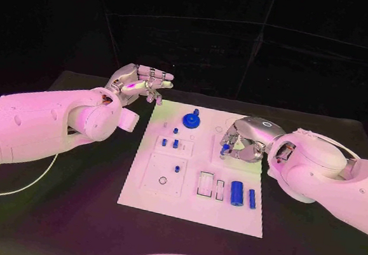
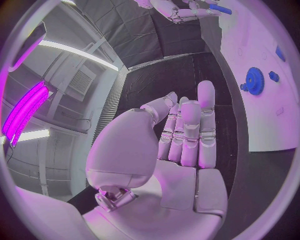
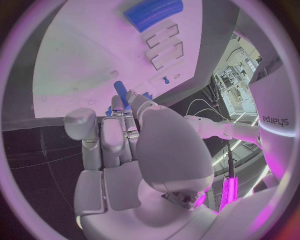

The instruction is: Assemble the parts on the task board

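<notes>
Blue peg (image 1: 225, 148) pinched in my right hand (image 1: 245, 142) over white task board (image 1: 192, 212); I keep it upright, lower slowly. Left hand (image 1: 140, 83) empty, fingers loosely apart, far left.

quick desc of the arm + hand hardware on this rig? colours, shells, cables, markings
Both arms have smooth white rounded shells with small round holes. The left hand and right hand are silver metal with segmented fingers and pale padded palms. A thin white cable trails from the left arm across the table; another loops over the right arm. The "sharpa" marking is printed on a white shell.
</notes>
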